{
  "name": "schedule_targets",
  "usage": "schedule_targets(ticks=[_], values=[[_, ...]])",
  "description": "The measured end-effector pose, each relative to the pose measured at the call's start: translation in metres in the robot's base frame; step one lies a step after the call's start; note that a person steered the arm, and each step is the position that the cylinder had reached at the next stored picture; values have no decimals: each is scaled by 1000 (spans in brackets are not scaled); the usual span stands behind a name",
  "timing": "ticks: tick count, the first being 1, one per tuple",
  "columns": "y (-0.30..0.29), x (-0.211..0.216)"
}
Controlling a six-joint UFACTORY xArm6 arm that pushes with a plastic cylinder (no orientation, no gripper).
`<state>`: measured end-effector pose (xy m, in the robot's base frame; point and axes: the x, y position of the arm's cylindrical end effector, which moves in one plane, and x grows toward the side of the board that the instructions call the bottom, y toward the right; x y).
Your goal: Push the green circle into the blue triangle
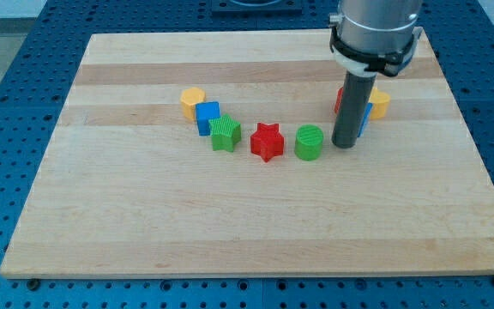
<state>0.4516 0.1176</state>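
Green circle [310, 142], ribbed, upright, just left of my tip [344, 145].

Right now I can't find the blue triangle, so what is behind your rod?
Behind my rod peek a blue edge, a red block and a yellow block. Their shapes are covered.

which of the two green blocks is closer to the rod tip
The green circle, just to the view's left of my tip. The other green block sits farther left, beyond the red star.

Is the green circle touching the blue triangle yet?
Not touching. The green circle sits apart, with my tip between it and the blue triangle, which my rod mostly hides.
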Motion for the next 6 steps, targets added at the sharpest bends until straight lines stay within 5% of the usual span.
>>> schedule_targets(ticks=[2,4,6], values=[[-4,46],[-110,37],[-60,10]])
